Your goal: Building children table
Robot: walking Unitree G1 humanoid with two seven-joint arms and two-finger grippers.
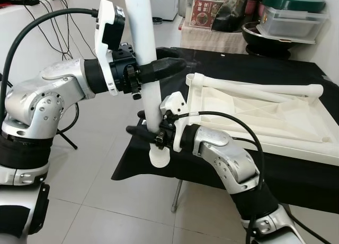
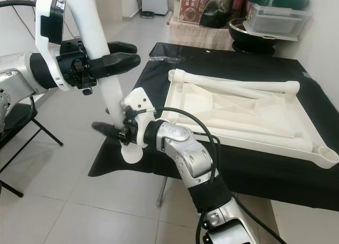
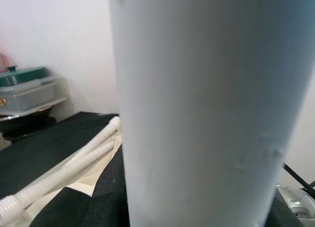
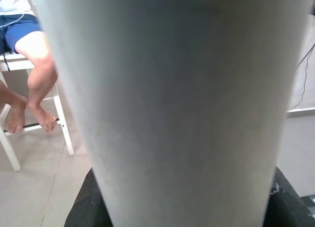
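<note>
Pincers, left (image 1: 159, 69) above right (image 1: 145, 132), clamp upright white leg (image 1: 144, 37).

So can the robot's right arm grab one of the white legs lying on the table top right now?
Probably not yet: the right end effector is shut on the upright white leg, as is the left end effector. The lying legs look close, unblocked.
</note>
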